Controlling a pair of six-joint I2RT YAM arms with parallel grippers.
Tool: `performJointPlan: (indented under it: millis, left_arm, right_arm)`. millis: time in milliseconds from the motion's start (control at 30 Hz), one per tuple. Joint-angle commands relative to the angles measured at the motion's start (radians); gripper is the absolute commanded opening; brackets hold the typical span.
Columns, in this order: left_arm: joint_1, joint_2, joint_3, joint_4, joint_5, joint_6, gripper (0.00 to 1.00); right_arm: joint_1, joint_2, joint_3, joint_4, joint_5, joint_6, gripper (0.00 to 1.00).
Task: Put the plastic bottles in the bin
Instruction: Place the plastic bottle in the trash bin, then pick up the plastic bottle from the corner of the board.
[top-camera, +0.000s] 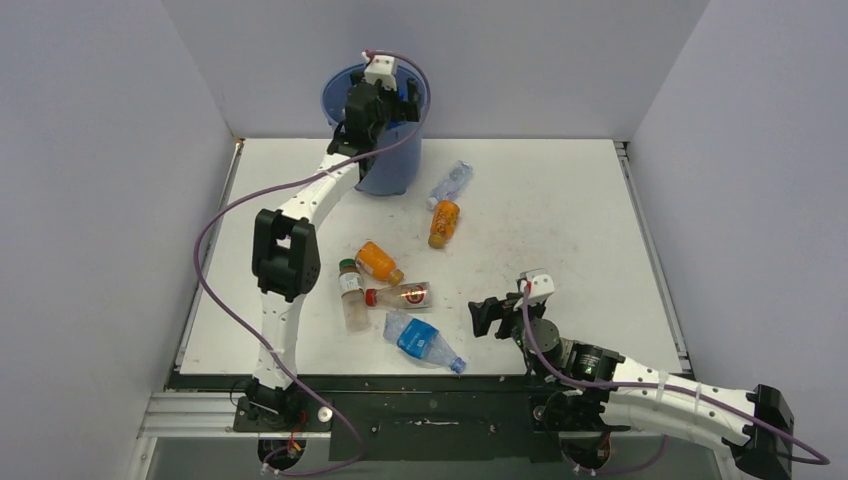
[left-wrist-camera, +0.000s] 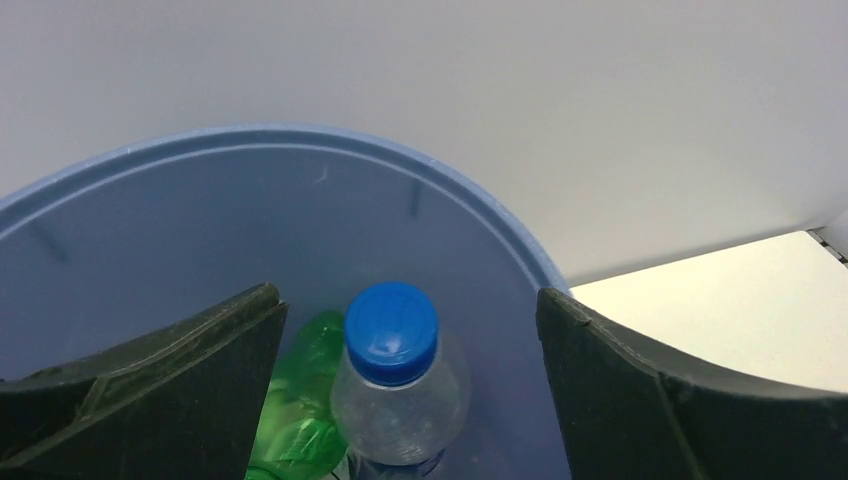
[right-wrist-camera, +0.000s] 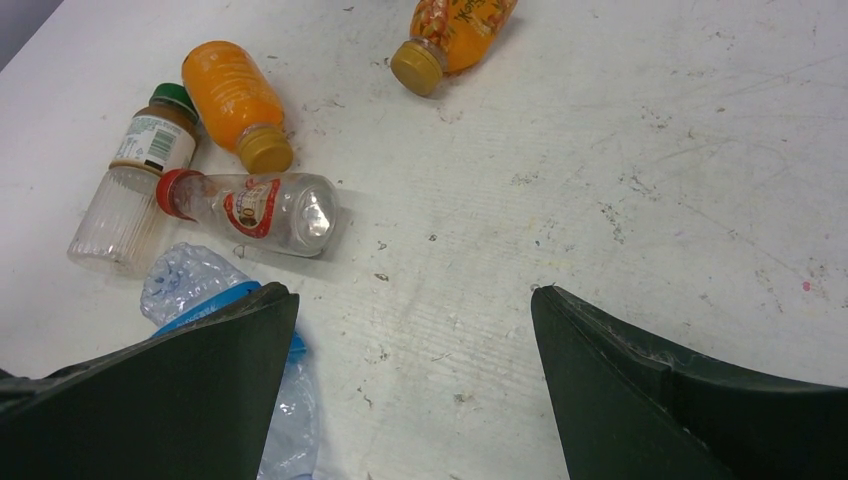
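The left gripper (left-wrist-camera: 405, 298) hangs above the bin (left-wrist-camera: 300, 135), which stands at the far edge of the counter (top-camera: 560, 230). Its jaws are spread wide and grip nothing. A blue-capped bottle (left-wrist-camera: 398, 395) sits below and between them, inside the bin, with a gap on either side, next to a green bottle (left-wrist-camera: 305, 400). Holding the gripper over the bin mouth means a freed bottle lands inside rather than on the rim.

The right gripper (right-wrist-camera: 412, 292) is likewise wide open and empty, held low over the counter just beside the near cluster: a crumpled bottle (right-wrist-camera: 190, 280), a red-capped bottle (right-wrist-camera: 255, 205), a green-capped bottle (right-wrist-camera: 135, 180) and an orange bottle (right-wrist-camera: 235, 100). This position probably prepares the next pickup.

Two more lie nearer the bin — a second orange bottle (right-wrist-camera: 455, 25) and a clear bottle (top-camera: 451, 183). Six remain to be collected.
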Motion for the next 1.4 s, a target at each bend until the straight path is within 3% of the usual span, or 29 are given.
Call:
performJointPlan:
  millis: [0,133,233,400,500,733,800,900,1033,1167,1267,1367]
  left_arm:
    - [-0.052,-0.125,0.018,0.097,-0.032,0.045,0.96]
    - [-0.083,-0.223,-0.017,0.182,-0.068,0.013,0.96]
    - [-0.12,-0.357,-0.139,0.305,-0.123,0.021,0.96]
    - [-0.199,-0.6,-0.445,0.508,-0.229,0.273,0.96]
    - [-0.215,-0.745,-0.568,0.38,-0.26,0.327,0.96]
    - [-0.175,-1.035,-0.756,-0.173,-0.254,0.151,0.96]
    - [-0.15,-1.074,-0.758,-0.388,-0.127,0.057,0.96]
    - [-0.148,-1.11,-0.818,-0.556,0.048,0.046,0.96]
    - [-0.159,-1.166,-0.94,-0.582,0.142,-0.038,0.96]
    - [-0.174,-1.246,-1.125,-0.438,0.254,-0.121,0.96]
    - [-0.201,-1.266,-1.143,-0.394,0.273,-0.142,0.96]
    - [-0.212,-1.265,-1.135,-0.407,0.295,-0.139,0.96]
  right_arm:
    - [-0.003,0.003,0.065,-0.003,0.01,-0.017,0.9]
    - [-0.003,-0.003,0.1,-0.054,0.03,-0.014,0.9]
    - [-0.003,-0.024,0.12,-0.099,0.07,0.006,0.9]
    - [-0.006,-0.031,0.159,-0.168,0.114,0.072,0.9]
    - [-0.01,0.001,0.185,-0.184,0.111,0.093,0.9]
    - [-0.084,0.184,0.199,-0.098,-0.107,0.136,0.9]
    - [-0.151,0.232,0.196,-0.07,-0.183,0.145,0.9]
    - [-0.234,0.29,0.185,-0.005,-0.384,0.138,0.9]
    - [-0.235,0.335,0.176,0.049,-0.525,0.094,0.9]
    - [-0.196,0.354,0.169,0.025,-0.646,0.062,0.9]
    - [-0.07,0.368,0.17,-0.042,-0.601,0.06,0.9]
    - [0.061,0.411,0.171,-0.097,-0.446,0.1,0.9]
